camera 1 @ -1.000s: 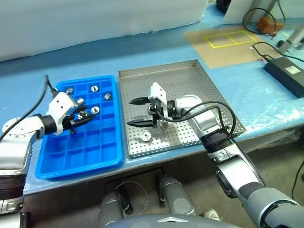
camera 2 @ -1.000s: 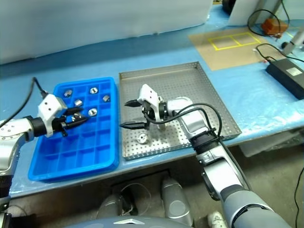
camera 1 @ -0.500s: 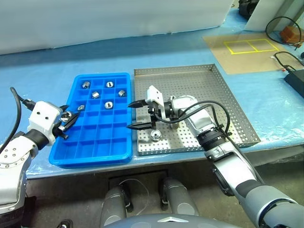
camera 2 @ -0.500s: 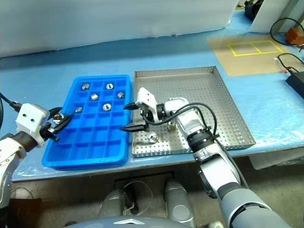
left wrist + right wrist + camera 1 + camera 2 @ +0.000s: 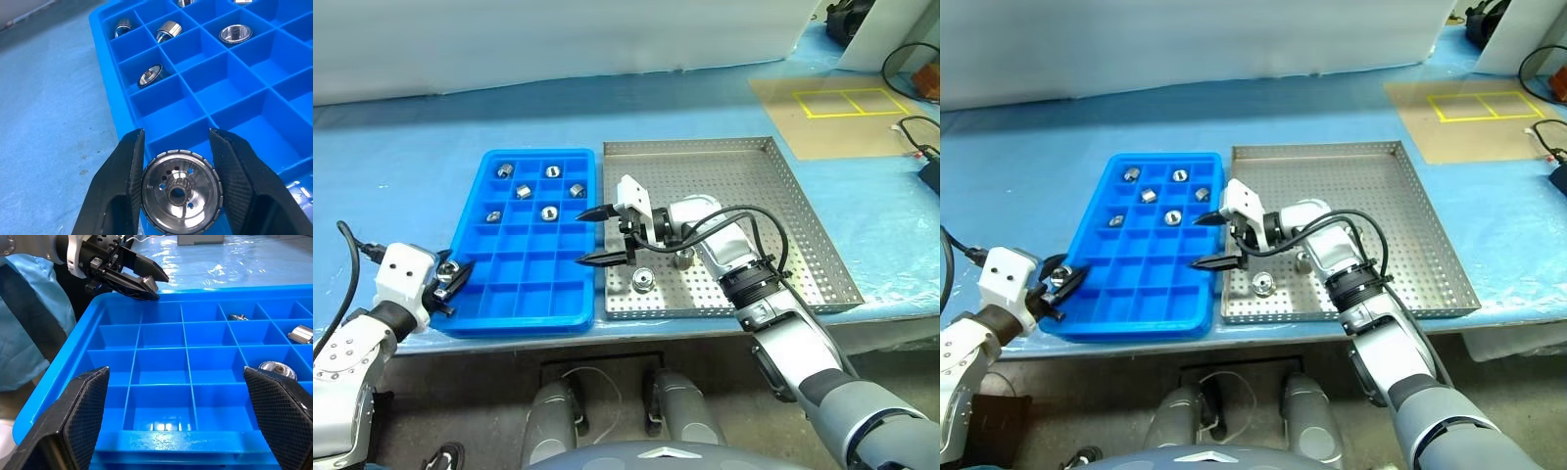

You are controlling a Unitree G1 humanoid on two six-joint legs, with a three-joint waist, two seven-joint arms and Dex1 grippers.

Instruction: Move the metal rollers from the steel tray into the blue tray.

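Six metal rollers (image 5: 548, 212) sit in separate compartments at the far end of the blue tray (image 5: 530, 294), which lies just beside the steel tray (image 5: 803, 235) on a blue-covered table (image 5: 401, 166). Two more rollers (image 5: 643, 280) rest on the steel tray's perforated floor, near the edge that borders the blue tray. A wide, flat roller (image 5: 179, 198) is pinched between the closed fingers of the left gripper (image 5: 448, 276), at the blue tray's near corner on the side away from the steel tray. The right gripper (image 5: 594, 235) hovers over the seam between the two trays, its fingers spread wide and holding nothing, pointing across the blue tray.
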